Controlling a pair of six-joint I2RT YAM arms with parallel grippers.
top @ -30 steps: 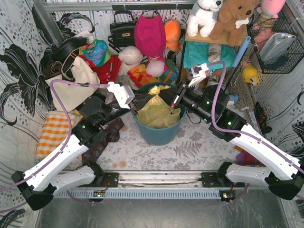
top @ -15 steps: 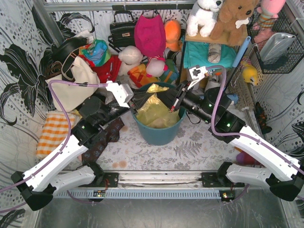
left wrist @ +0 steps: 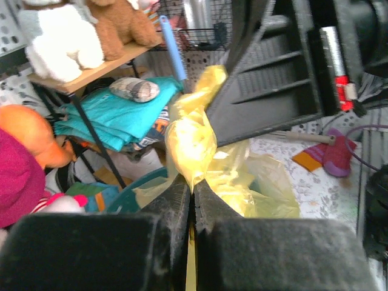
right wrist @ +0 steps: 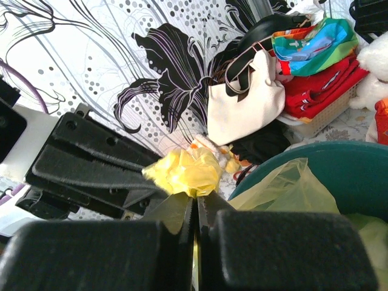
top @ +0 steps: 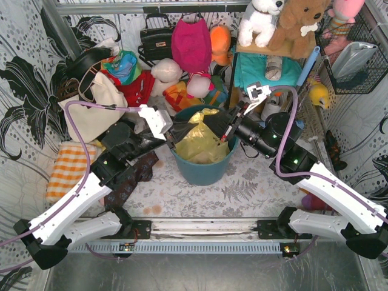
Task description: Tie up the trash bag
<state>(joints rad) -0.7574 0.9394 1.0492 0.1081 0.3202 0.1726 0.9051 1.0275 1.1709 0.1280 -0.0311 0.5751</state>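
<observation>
Yellow-green, thin and crinkly, the translucent plastic trash bag (top: 203,145) sits inside the teal round plastic bin (top: 200,173), with its loose top drawn up above the bin's rim into two tails. Our left gripper (left wrist: 193,187) is pinched almost closed on one tail above the bin's left side, and a puff of film bulges just past its fingertips. Our right gripper (right wrist: 195,203) is clamped tight on the other tail above the bin's right side, with a crumpled yellow wad showing beyond its tips. The two sets of fingers stand nearly nose to nose over the far half of the bin.

We judge the step in hand to be working the two tails into a knot. We cannot tell from these views whether a first crossing is already made.

To do it well, we think both pinches must stay firm, because this film looks slippery and a slack jaw would let a tail slide free. We would carry one tail across the other directly over the bin, then draw them apart slowly and level. A hard pull could tear the thin plastic or lift the bag out of the bin. With the fingers this close together, we should also watch that they do not knock into each other.
</observation>
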